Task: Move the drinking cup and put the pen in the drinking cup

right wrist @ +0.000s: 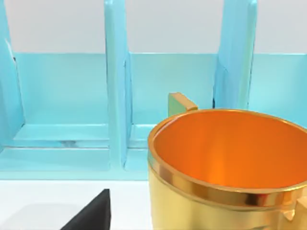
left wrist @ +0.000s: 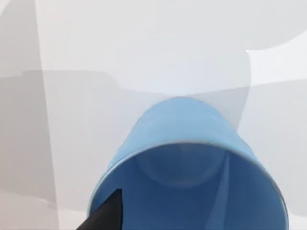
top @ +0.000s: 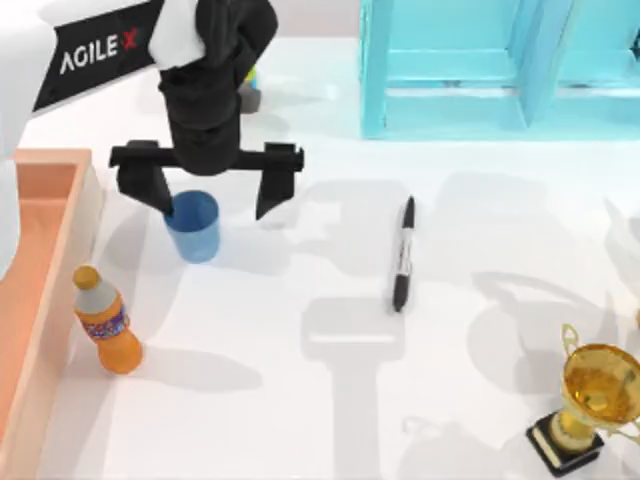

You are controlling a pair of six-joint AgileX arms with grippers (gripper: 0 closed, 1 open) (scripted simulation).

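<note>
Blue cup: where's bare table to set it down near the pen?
Bare patch lies between the blue cup and the pen, and in front of it, between the orange bottle and the gold trophy. Crowded: around the cup, where the open left gripper straddles it beside the orange tray.

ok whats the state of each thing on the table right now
drinking cup: upright, empty, one finger of the open left claw dipping inside its rim
pen: lying flat, capped, apart from the cup
orange bottle: upright, capped
gold trophy: upright
right claw: beside the trophy
</note>
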